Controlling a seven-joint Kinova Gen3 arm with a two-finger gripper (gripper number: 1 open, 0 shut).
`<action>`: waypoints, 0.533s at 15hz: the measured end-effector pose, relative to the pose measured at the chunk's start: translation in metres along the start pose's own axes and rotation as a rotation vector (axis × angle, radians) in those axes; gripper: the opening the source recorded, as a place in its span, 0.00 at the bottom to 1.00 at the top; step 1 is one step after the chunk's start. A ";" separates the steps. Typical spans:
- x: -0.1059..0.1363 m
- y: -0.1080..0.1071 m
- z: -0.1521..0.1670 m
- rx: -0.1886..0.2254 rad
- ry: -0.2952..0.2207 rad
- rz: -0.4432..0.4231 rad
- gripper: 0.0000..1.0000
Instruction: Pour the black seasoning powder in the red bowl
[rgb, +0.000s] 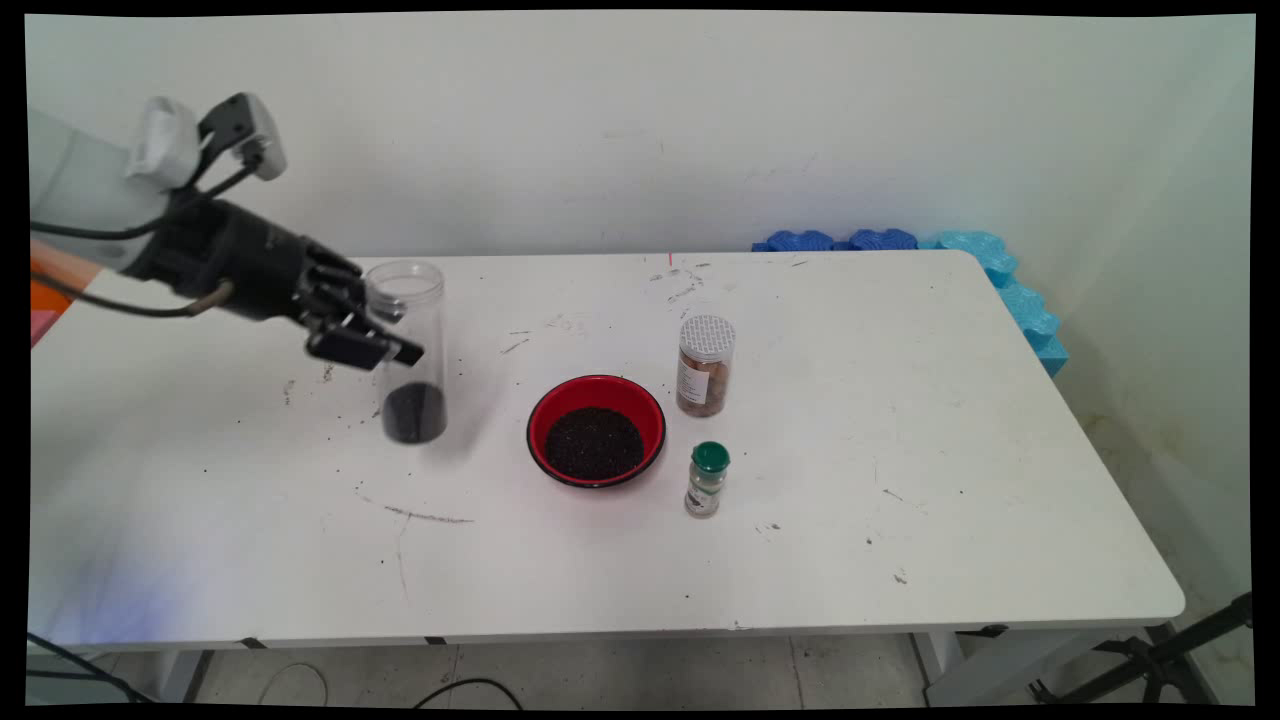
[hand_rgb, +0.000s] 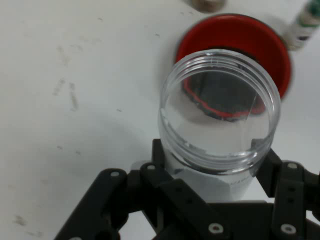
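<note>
Black two-finger gripper (rgb: 372, 340) jaws closed around clear open-topped plastic jar (rgb: 408, 350), dark grains at bottom, standing on white table (rgb: 900, 480) left of red bowl (rgb: 597, 430). Risk: slick wall slipping, grains spilling if tilted.

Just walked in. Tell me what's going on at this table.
The robot arm's claw is shut on a clear, open-topped jar, upright, with some dark grains at its bottom. To the jar's right on the white table stands a red bowl of the same dark grains. Beyond the bowl stand a capped jar and a small green-lidded bottle.
</note>
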 end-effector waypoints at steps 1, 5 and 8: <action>0.000 0.008 -0.005 -0.019 -0.007 -0.008 0.00; 0.011 0.035 -0.010 -0.088 -0.006 -0.043 0.00; 0.023 0.051 -0.005 -0.143 -0.010 -0.060 0.00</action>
